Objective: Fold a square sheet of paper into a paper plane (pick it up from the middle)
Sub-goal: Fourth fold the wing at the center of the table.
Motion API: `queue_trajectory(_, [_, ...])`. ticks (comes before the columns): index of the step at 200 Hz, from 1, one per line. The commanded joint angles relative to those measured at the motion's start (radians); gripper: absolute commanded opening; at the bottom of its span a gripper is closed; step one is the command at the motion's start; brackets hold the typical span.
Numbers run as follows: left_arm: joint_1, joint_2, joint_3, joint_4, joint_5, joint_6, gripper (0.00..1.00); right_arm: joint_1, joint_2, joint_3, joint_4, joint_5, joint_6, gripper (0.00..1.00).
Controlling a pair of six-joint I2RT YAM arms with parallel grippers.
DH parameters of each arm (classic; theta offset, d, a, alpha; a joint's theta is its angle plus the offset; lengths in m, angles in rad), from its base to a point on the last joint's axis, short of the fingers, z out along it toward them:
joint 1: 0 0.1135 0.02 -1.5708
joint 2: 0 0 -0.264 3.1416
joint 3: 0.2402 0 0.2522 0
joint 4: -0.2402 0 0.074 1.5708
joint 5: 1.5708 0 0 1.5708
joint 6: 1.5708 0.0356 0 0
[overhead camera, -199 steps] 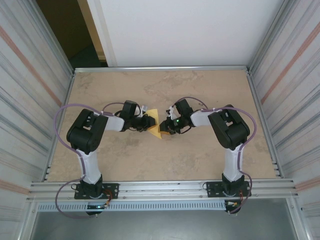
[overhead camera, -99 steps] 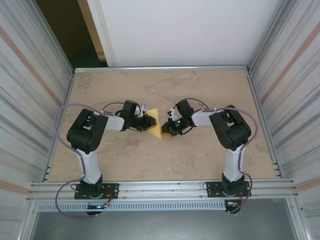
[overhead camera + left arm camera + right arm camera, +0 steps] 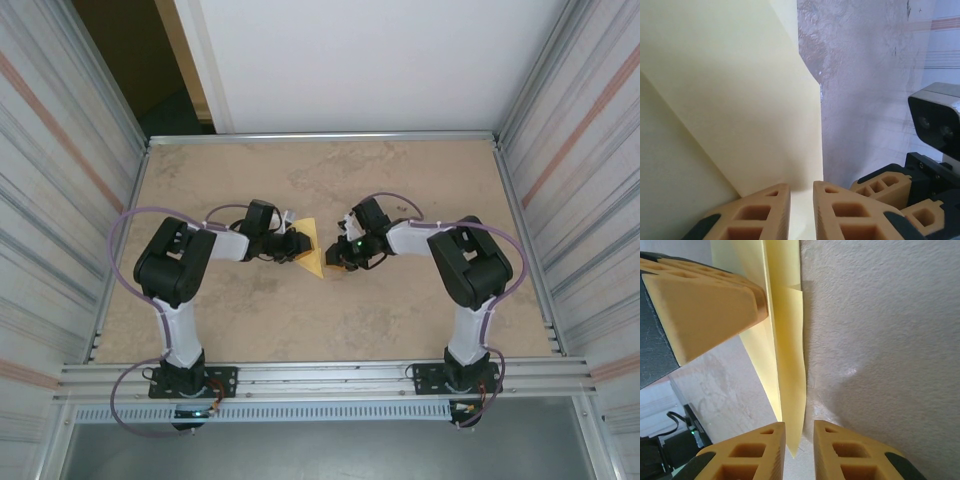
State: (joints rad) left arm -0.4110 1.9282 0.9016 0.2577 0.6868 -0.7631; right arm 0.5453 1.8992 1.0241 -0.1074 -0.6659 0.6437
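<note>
Yellow paper sheet [image 3: 315, 254], already creased into a narrow, pointed wedge, hangs between the two arms above the mottled tan desk [image 3: 400, 170]. I cannot tell whether its lower edge touches the desk.

The left arm's fingers [image 3: 755, 216] come in from the sheet's left side and are closed to a slim gap with the paper pinched in it, gripping the broad, layered part of the wedge. The right arm's fingers [image 3: 850, 452] come in from the sheet's right side. They are drawn nearly as close, and the sheet's sharp tip lies beyond them, so they hold nothing.

From above, the sheet's long axis runs from its wide far end to its tip at the near end, crossing the line between the two pairs of fingers. In the right wrist view the sheet stretches straight away from that arm's fingers as a thin strip, with one of the left arm's fingers [image 3: 705, 295] pressed against its flank further along.

Both arms are near, but only the left one is touching the sheet. The next fold probably depends on the left arm steadying the wide body while the right arm steers the tip along the long axis. A skewed pull could twist the crease.
</note>
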Motion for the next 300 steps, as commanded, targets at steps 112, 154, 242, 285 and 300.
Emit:
queue_trajectory(112, [-0.002,0.071,-0.028,-0.141,-0.089,0.022,0.19,0.033,0.07,0.05,-0.033,-0.048,0.014,0.14])
queue_trajectory(154, [-0.002,0.073,-0.027,-0.146,-0.089,0.02,0.19,0.03,0.105,0.06,-0.043,-0.047,0.019,0.14])
queue_trajectory(242, [-0.001,0.068,-0.002,-0.207,-0.104,0.027,0.19,0.01,-0.08,0.013,-0.072,0.072,-0.009,0.24])
queue_trajectory(285, [-0.002,0.068,0.005,-0.219,-0.105,0.025,0.19,0.061,-0.017,0.08,-0.047,-0.001,-0.023,0.09])
queue_trajectory(300, [-0.002,0.068,0.003,-0.219,-0.105,0.024,0.19,0.061,0.014,0.088,-0.027,-0.024,-0.011,0.08])
